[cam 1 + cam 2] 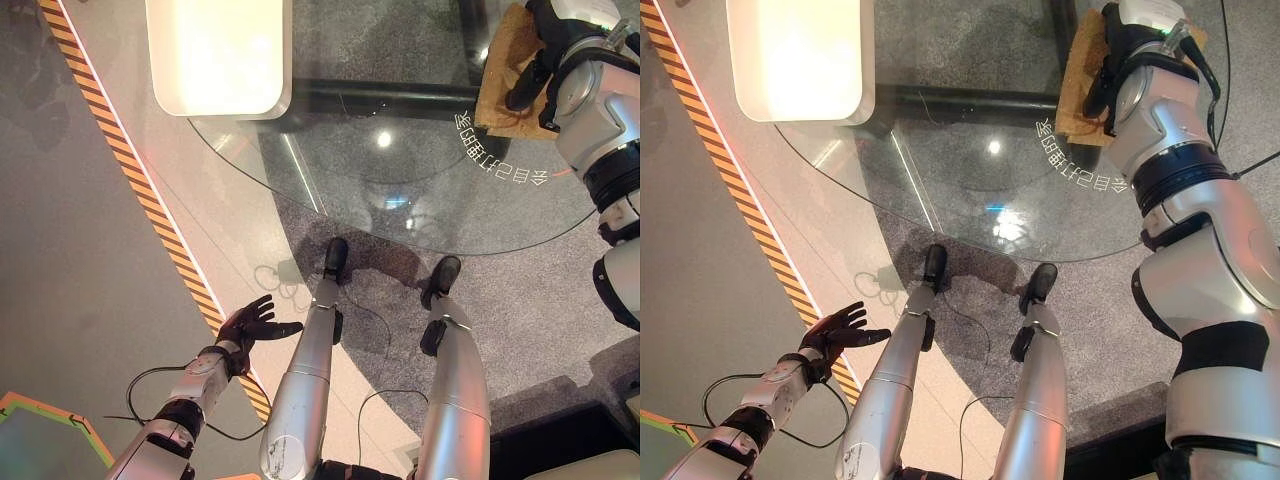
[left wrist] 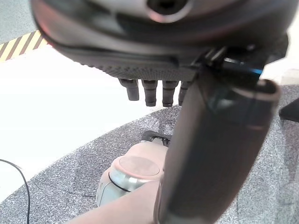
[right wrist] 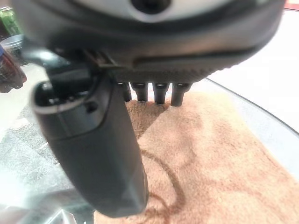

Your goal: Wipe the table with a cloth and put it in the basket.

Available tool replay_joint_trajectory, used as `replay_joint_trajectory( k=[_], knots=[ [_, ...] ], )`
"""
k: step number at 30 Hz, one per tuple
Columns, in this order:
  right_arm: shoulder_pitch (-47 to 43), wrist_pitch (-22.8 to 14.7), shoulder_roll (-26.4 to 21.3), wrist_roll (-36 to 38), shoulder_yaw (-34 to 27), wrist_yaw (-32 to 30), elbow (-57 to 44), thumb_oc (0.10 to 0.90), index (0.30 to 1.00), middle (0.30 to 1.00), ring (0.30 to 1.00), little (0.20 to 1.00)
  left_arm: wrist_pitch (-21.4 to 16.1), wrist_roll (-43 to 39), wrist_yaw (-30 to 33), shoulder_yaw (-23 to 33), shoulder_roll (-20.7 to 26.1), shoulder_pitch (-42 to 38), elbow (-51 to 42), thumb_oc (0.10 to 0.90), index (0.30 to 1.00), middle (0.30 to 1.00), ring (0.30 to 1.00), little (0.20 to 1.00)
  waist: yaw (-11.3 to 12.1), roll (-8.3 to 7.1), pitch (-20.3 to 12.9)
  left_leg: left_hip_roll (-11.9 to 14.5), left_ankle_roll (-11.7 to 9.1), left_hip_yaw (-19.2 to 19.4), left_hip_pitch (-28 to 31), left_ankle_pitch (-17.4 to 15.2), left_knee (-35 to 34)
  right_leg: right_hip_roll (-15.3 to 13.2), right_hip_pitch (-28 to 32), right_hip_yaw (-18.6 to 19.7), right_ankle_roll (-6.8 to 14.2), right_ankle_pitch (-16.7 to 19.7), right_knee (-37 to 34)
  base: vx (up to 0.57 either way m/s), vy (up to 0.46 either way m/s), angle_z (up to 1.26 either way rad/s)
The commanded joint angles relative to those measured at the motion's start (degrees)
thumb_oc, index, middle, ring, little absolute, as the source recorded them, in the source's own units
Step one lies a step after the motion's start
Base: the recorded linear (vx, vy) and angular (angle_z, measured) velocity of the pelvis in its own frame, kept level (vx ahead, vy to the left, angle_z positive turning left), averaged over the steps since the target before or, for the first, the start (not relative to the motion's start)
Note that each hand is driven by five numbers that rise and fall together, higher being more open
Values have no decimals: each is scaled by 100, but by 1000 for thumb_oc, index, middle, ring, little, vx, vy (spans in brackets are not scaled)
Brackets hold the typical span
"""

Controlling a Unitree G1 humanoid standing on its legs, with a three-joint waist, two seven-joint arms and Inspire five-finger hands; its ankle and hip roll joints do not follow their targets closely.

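Your right hand [image 3: 88, 140] sits over the brown cloth [image 3: 210, 163], which lies flat on the round glass counter [image 1: 330, 190] near its far right edge. The fingers [image 3: 159, 91] slant down at the fabric, apart and clamped on nothing, with the thumb beside them; you can't quite tell whether the tips touch the pile.

Your left hand [image 1: 255, 325] hangs low beside the counter, over the floor near the striped tape [image 1: 140, 180], fingers spread and empty.

The likely trouble is the cloth's place. It already lies close to the rim, so a stroke away from you could push it off the glass. Light pressure on smooth glass may let the fingers skate over the fabric rather than drag it, and pressing on one corner could bunch it instead of sliding it flat.

The white tray-like thing [image 1: 215, 55] at the far left may be the basket, but you can't be sure; it's well apart from the cloth, a long carry across.
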Motion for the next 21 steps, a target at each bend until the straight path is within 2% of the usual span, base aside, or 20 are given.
replay_joint_trajectory(
  k=[1,21],
  knots=[
    [-624,-78,-62,-427,378,-357,-55,100,300,300,300,200,-17,-59,-59,-123,333,484,-28,800,900,900,900,900,87,129,-119,-61,292,189,-36,-58,34,17,242,-302,38,-125,-181,0,0,0],
    [-586,-11,19,-448,448,-360,-82,100,300,300,300,200,-15,-58,-100,-133,332,456,-20,800,900,900,900,900,114,162,-119,-70,288,186,-53,-51,1,-1,230,-323,45,-118,-222,0,0,0]
  ],
)
